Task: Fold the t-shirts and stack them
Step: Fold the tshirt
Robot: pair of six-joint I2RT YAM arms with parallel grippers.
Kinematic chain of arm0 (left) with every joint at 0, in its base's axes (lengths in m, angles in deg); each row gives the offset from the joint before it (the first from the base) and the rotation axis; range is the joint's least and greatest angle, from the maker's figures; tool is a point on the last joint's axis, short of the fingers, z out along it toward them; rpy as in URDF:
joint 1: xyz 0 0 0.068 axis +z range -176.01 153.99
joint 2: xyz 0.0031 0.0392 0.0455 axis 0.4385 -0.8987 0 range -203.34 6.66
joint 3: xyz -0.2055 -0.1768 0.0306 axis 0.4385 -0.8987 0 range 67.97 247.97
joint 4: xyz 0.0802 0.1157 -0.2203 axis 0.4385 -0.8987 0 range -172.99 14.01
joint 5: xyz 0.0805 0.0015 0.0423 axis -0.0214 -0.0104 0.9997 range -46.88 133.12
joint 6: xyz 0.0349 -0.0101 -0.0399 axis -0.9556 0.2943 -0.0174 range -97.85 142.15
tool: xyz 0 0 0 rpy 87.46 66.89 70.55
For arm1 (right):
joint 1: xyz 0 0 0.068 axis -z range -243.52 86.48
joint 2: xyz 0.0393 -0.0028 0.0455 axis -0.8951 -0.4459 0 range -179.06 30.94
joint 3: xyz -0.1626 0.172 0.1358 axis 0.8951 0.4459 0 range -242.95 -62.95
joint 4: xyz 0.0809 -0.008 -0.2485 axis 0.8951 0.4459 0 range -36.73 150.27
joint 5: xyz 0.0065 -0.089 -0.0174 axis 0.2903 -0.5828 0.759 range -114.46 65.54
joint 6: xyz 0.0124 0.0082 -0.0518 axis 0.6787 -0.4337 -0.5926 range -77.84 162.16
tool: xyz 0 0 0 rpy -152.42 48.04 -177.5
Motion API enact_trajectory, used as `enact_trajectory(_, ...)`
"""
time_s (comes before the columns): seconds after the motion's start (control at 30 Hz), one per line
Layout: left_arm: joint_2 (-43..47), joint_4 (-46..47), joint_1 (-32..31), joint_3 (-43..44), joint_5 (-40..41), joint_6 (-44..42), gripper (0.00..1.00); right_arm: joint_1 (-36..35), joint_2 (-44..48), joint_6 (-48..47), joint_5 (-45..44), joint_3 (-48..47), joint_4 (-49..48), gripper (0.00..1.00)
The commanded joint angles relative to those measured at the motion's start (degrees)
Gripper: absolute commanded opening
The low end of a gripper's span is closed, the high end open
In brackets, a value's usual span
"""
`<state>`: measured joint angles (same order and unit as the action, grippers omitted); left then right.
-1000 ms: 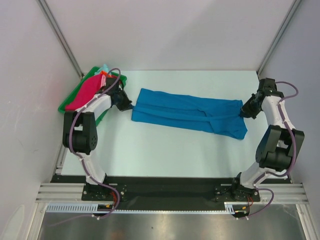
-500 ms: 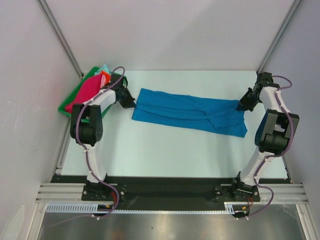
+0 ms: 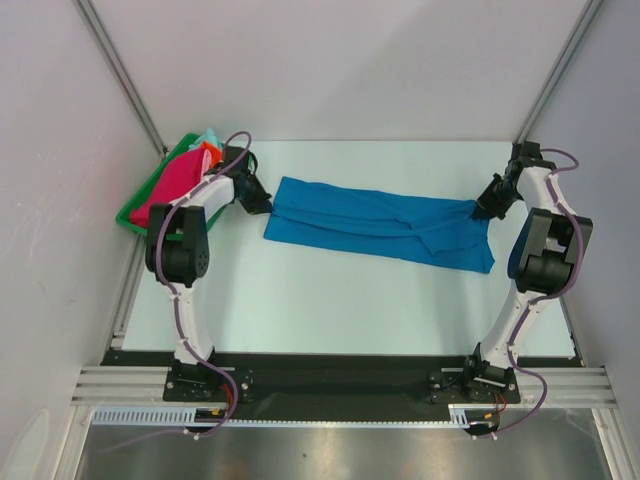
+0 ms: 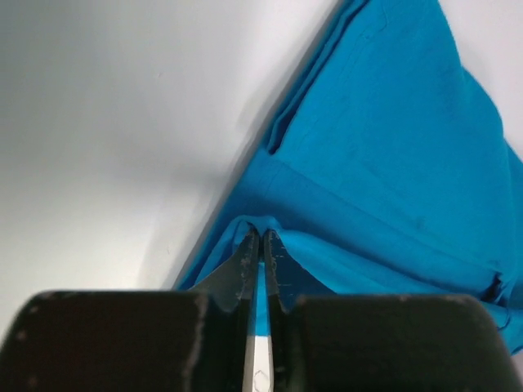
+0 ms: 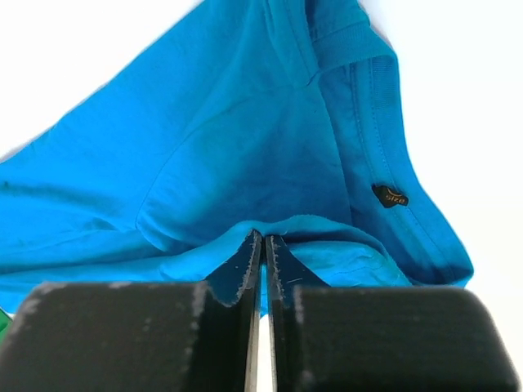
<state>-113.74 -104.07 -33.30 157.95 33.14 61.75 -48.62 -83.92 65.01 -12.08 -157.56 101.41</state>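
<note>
A large bright blue t-shirt (image 3: 375, 225) lies stretched lengthwise across the white table, folded into a long band. My left gripper (image 3: 262, 205) is shut on its left end; the left wrist view shows the cloth (image 4: 384, 163) pinched between the fingertips of that gripper (image 4: 261, 237). My right gripper (image 3: 484, 209) is shut on the right end; the right wrist view shows the blue cloth (image 5: 245, 147), with its collar and size label, bunched at the tips of that gripper (image 5: 262, 239). Magenta (image 3: 172, 178), orange (image 3: 209, 152) and mint (image 3: 209, 135) shirts lie heaped at the far left.
A green plastic tray (image 3: 138, 211) at the far left corner holds the heaped shirts, right behind my left arm. White walls with metal corner posts close in the table on three sides. The arm bases stand on a black rail at the near edge.
Both arms have reached further away from the bases, drawing the ends of the blue t-shirt slightly toward the far side. The grips have not changed.
</note>
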Motion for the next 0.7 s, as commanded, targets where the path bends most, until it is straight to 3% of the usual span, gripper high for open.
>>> enact_trajectory(0.0, -0.62, 0.39, -0.09, 2.75, 1.28, 0.49, 0.11, 0.66, -1.67, -0.88, 0.10, -2.60, 0.11, 0.09)
enact_trajectory(0.03, -0.80, 0.30, -0.09, 3.10, 1.54, 0.14, 0.15, 0.75, -2.20, -1.05, 0.19, -3.38, 0.29, 0.17)
enact_trajectory(0.1, -0.89, 0.04, -0.27, 3.71, 2.06, -0.83, 0.23, 1.36, -3.78, -1.40, -0.42, -4.87, 0.46, 0.23)
enact_trajectory(0.13, -0.72, -0.57, -0.44, 5.02, 3.81, -2.84, 0.35, 1.80, -4.39, -1.93, -0.60, -6.89, 0.29, 0.31)
enact_trajectory(0.17, -0.45, -0.93, -1.32, 5.99, 5.48, -4.25, 0.40, 2.24, -6.57, -2.54, -0.69, -8.99, 0.29, 0.34)
enact_trajectory(0.33, 6.89, -6.64, -4.13, 10.23, 14.88, -13.21, 0.57, 3.83, -10.21, -3.51, -2.01, -23.42, 7.93, 0.40)
enact_trajectory(0.43, 16.55, -1.32, -6.59, 0.23, 13.16, -16.82, 0.63, -1.94, -3.71, -4.75, -1.48, -19.32, 7.50, 0.49)
enact_trajectory(0.5, 20.01, 2.91, -7.38, -7.75, 7.63, -16.92, 0.61, -5.91, 2.41, -4.05, -1.92, -11.07, 4.96, 0.54)
enact_trajectory(0.63, 22.49, 8.29, -9.84, -15.87, -1.87, -17.09, 0.56, -17.42, 10.44, 3.49, -4.64, 3.44, -4.08, 0.54)
enact_trajectory(0.67, 21.53, 9.00, -10.11, -16.49, -3.80, -17.09, 0.56, -21.97, 11.15, 7.34, -10.13, 5.03, -4.63, 0.54)
